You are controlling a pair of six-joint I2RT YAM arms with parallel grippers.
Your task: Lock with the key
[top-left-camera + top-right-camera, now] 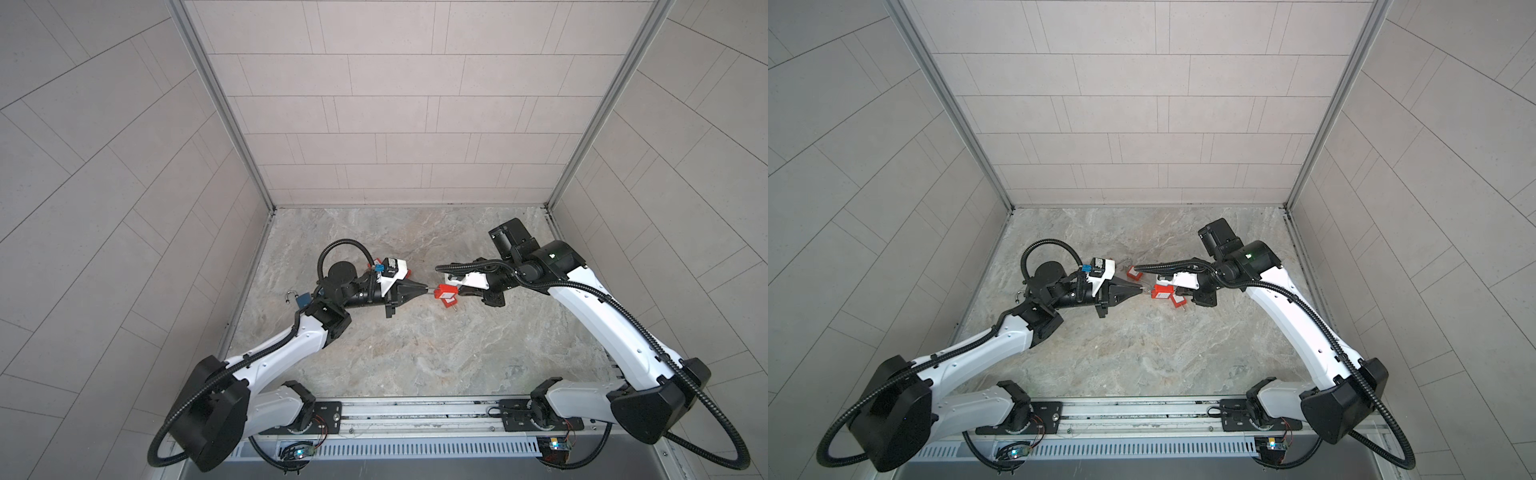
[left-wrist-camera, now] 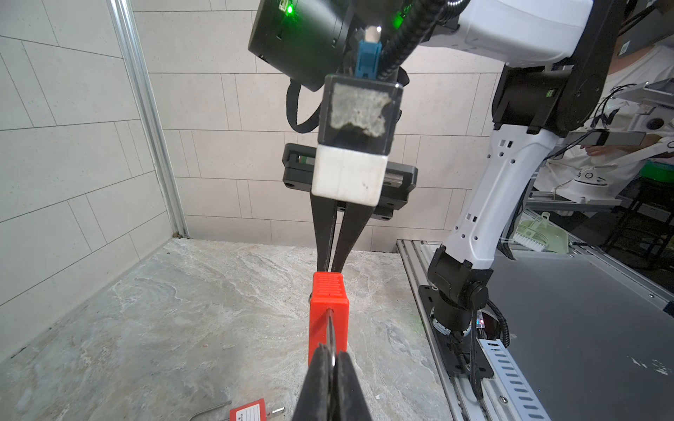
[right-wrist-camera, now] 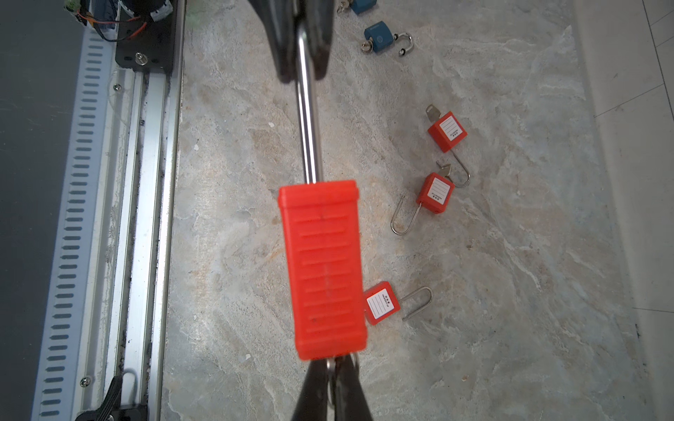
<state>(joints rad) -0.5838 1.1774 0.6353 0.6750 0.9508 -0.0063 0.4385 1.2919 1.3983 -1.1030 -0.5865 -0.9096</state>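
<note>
Fingers [image 2: 316, 382] of the left gripper [image 2: 332, 356] are pressed together on the steel shackle [image 3: 308, 127] of a red padlock [image 3: 322, 269]. Their pinch holds the lock in the air above the marble tabletop [image 3: 510, 291]. At the padlock's opposite end, the right gripper [image 3: 333, 364] has its fingers [image 3: 313, 392] closed on a small piece of metal at the base. This is most likely the key [image 3: 330, 369], though little of it shows. The padlock's long axis runs straight along the line between the two grippers, with the shackle toward the left arm and the keyhole end toward the right. The right arm is therefore the one on the key, and any turn would be a roll about that axis while the left gripper steadies the lock. Whether the shackle's free leg is seated in the body cannot be told. On the tabletop beneath the padlock lie other red padlocks [image 3: 436, 193], and beyond its shackle end lies a blue padlock [image 3: 379, 34].
</note>
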